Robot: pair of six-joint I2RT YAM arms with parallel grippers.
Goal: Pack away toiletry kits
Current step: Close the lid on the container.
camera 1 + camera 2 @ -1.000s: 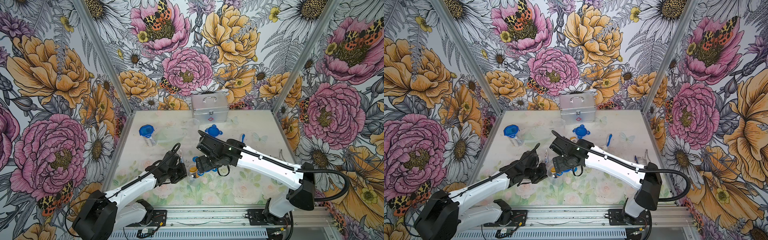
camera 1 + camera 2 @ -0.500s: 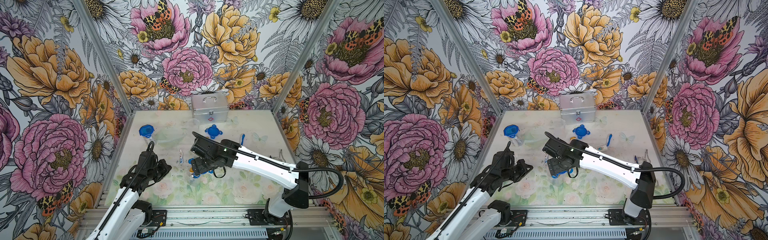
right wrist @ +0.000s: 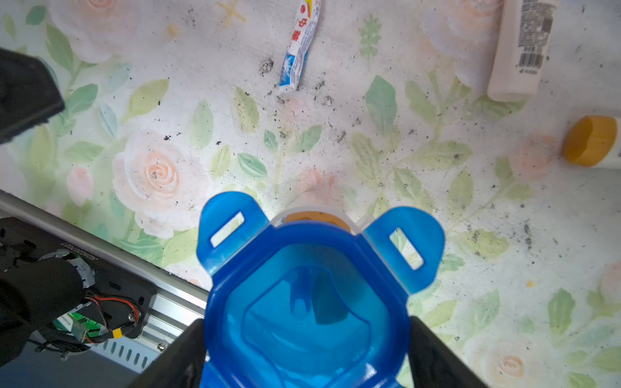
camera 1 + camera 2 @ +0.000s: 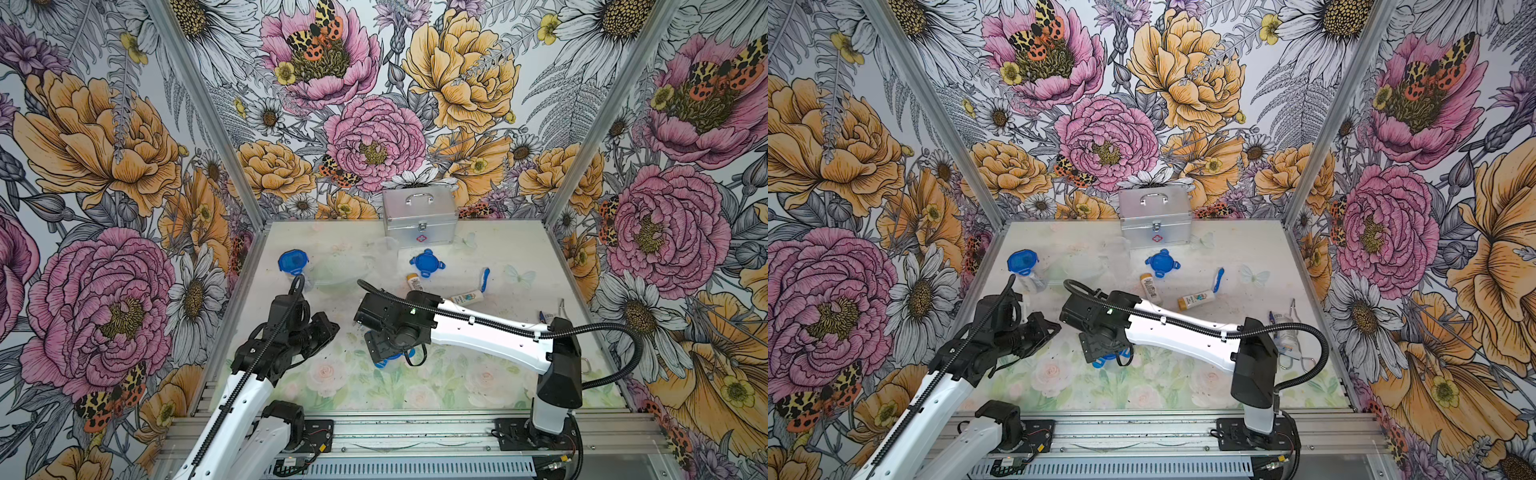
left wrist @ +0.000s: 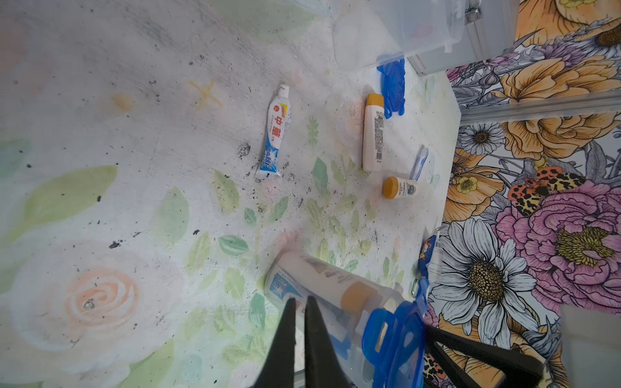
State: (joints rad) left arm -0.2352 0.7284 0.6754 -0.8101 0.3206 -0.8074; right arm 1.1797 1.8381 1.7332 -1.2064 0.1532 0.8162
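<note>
Near centre of tabletop: right fingers wide, clamping blue lid on cup. Left fingers closed, empty.

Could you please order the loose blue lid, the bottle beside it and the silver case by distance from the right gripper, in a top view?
From the right gripper:
1. Bottle, mid-table.
2. Loose blue lid, just behind it.
3. Silver case, back wall.

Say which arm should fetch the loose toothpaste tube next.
Left, probably. The left gripper is shut and empty, with the tube in clear view ahead of it. The right gripper is clamped on the blue lid.
</note>
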